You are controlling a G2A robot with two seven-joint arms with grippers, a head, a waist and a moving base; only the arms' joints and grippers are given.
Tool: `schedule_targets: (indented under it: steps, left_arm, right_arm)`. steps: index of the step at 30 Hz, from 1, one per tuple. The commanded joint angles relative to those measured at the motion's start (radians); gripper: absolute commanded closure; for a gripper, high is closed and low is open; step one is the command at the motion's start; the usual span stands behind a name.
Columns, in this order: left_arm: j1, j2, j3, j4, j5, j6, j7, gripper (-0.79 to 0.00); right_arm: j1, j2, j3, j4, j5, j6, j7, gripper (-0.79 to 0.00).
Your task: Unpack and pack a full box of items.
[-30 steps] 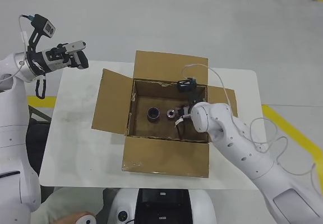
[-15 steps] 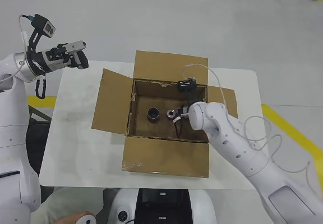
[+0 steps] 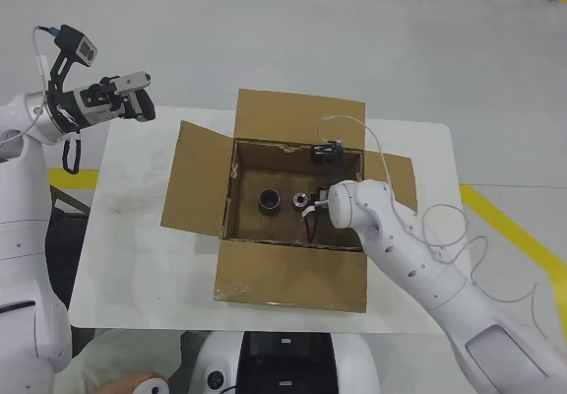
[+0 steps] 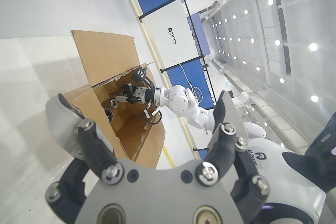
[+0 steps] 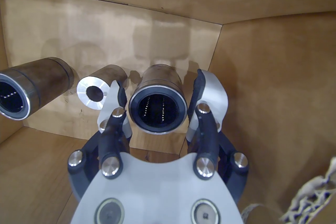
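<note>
We log the right end effector (image 5: pixel 158 80) open, its fingers straddling the right-hand bearing (image 5: pixel 158 109) inside the box (image 3: pixel 288 276). Its arm has edged left. The left end effector (image 3: pixel 146 97) is open and unmoved, off the bench's (image 3: pixel 136 246) far-left corner. Lettered panels (image 4: pixel 173 36) stand behind.

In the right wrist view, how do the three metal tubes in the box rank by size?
Largest: the chrome tube inside the right hand and the dark tube cut off at the edge look alike; unranked.
Smallest: the small silver tube between them.

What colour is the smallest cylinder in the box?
The smallest cylinder is bright silver; clearest in the right wrist view.
</note>
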Motion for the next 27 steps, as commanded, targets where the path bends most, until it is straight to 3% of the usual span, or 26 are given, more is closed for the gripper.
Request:
schedule_targets:
  steps: [1,4,6,7,8,9,27]
  left_arm:
    - [0.0,0.0,0.0,0.0,0.0,0.0,0.0,-0.785]
    - [0.0,0.0,0.0,0.0,0.0,0.0,0.0,-0.785]
    - [0.0,0.0,0.0,0.0,0.0,0.0,0.0,-0.785]
    - [0.0,0.0,0.0,0.0,0.0,0.0,0.0,-0.785]
    - [0.0,0.0,0.0,0.0,0.0,0.0,0.0,-0.785]
    - [0.0,0.0,0.0,0.0,0.0,0.0,0.0,-0.785]
    - [0.0,0.0,0.0,0.0,0.0,0.0,0.0,-0.785]
  right_arm:
    - [0.0,-0.003,0.0,0.001,-0.005,0.0,0.004,-0.483]
    - [-0.003,-0.006,0.001,0.002,-0.016,0.005,0.013,-0.332]
    - [-0.005,-0.008,0.003,-0.002,-0.027,0.006,0.018,-0.169]
    - [-0.007,-0.008,0.004,-0.006,-0.031,0.007,0.022,-0.148]
    - [-0.009,-0.009,0.006,-0.011,-0.035,0.008,0.025,-0.037]
    - [-0.011,-0.009,0.009,-0.016,-0.041,0.008,0.028,0.0]
    - [-0.139,0.018,0.091,-0.34,-0.25,-0.02,0.08,0.0]
